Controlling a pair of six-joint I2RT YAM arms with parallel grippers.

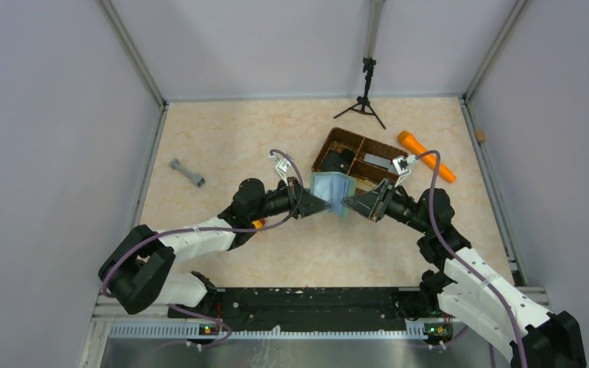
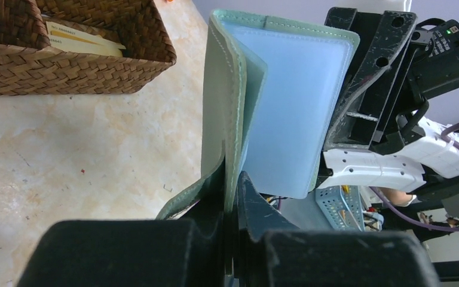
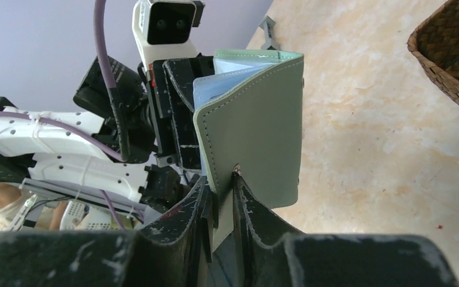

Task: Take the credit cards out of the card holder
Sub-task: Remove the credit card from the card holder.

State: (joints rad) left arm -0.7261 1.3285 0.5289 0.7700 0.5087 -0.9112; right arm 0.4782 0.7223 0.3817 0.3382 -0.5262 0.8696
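the card holder hangs in the middle of the top view, lifted off the table and gripped from one side. the left gripper is clenched on it — in the left wrist view its fingers pinch a grey-green flap at bottom centre. the right gripper is slightly open around the outer cover, fingers either side of it. pale blue sleeves show inside. the brown basket sits just above — upper right of centre.
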